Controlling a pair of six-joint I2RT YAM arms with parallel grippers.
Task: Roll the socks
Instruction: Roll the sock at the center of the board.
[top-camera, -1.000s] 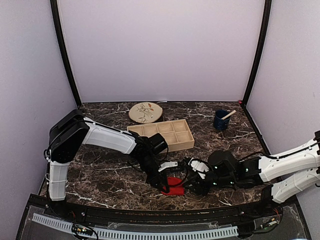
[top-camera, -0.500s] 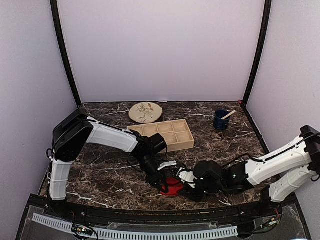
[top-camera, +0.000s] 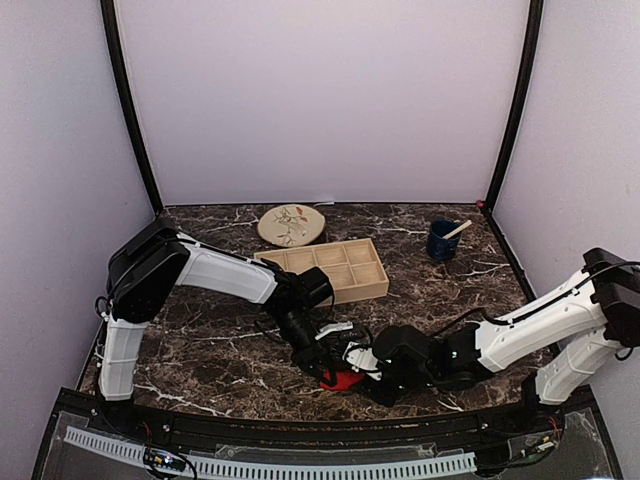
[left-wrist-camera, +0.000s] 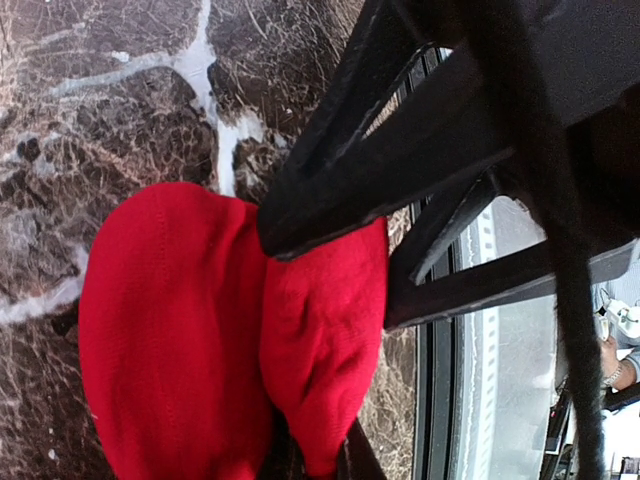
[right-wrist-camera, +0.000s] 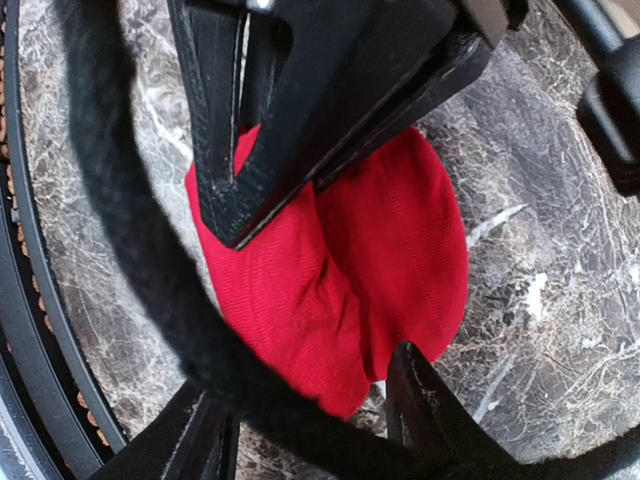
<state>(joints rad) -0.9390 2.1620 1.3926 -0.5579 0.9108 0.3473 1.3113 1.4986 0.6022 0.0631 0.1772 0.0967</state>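
- The socks (right-wrist-camera: 340, 280) lie as one folded red lump on the table (top-camera: 200, 340), between the two sets of fingers.
- The left gripper (left-wrist-camera: 305, 455) is clenched on the fabric at one end; the right gripper (right-wrist-camera: 310, 385) stands spread, one finger on each side of the lump and gripping nothing.
- We judge the knit light, soft and limp, and likely to unroll, so we would pinch through both layers at the fold.
- Its long axis seems to run outward from the left fingertips, though the lump is nearly round.
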